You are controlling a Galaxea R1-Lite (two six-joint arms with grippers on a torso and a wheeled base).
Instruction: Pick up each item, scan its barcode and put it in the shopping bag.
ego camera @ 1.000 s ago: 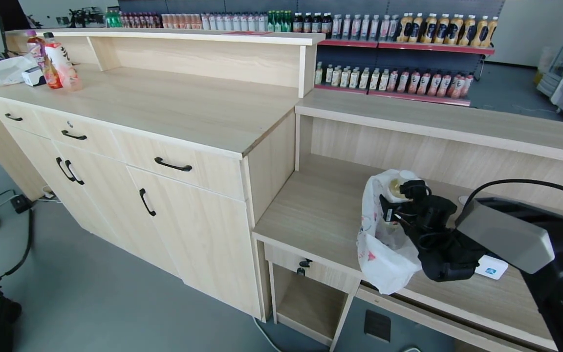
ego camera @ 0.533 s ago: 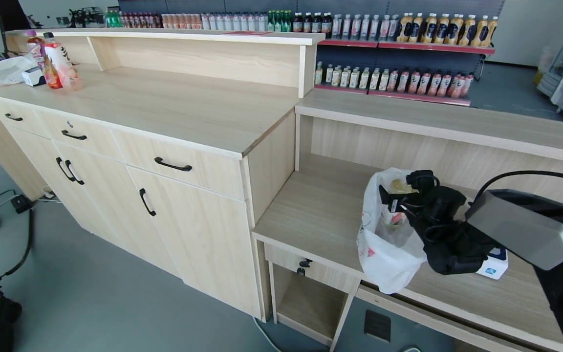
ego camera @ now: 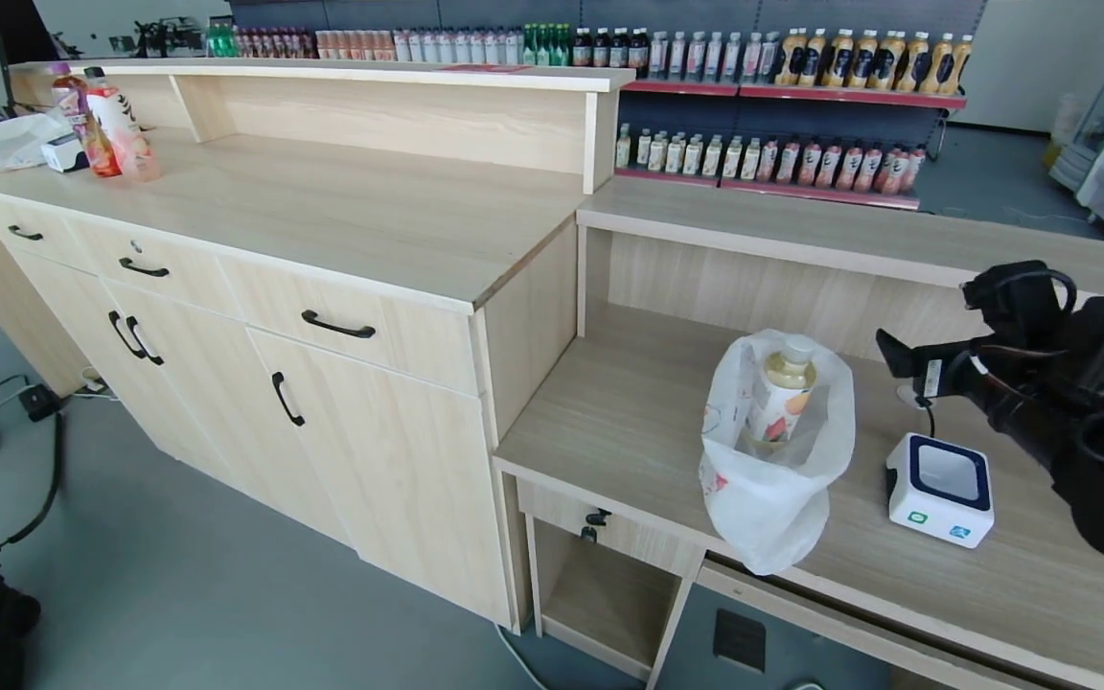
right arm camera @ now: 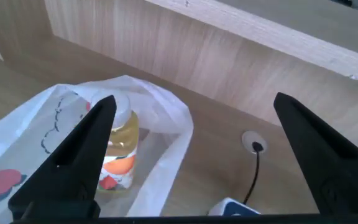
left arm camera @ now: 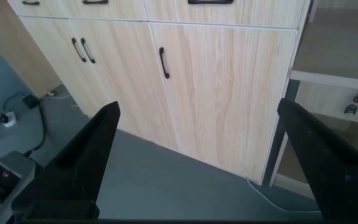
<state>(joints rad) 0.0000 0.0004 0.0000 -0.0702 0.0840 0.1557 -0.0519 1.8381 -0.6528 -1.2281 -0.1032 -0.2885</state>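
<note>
Bottle [ego camera: 782, 388] now stands in the shopping bag [ego camera: 753, 508]; our right gripper [right arm camera: 194, 102] has pulled back, jaws apart (empty). We reckon this item's done, next one.

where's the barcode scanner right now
In the head view the scanner sits on the lower counter, right side, just right of the white shopping bag holding a bottle.

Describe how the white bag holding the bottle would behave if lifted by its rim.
The bag looks thin and crumpled, so it would probably flop, not hold shape. The upright bottle inside likely makes it bottom-heavy and could tip. It seems to overhang the counter edge, so pushing risks a fall.
</note>
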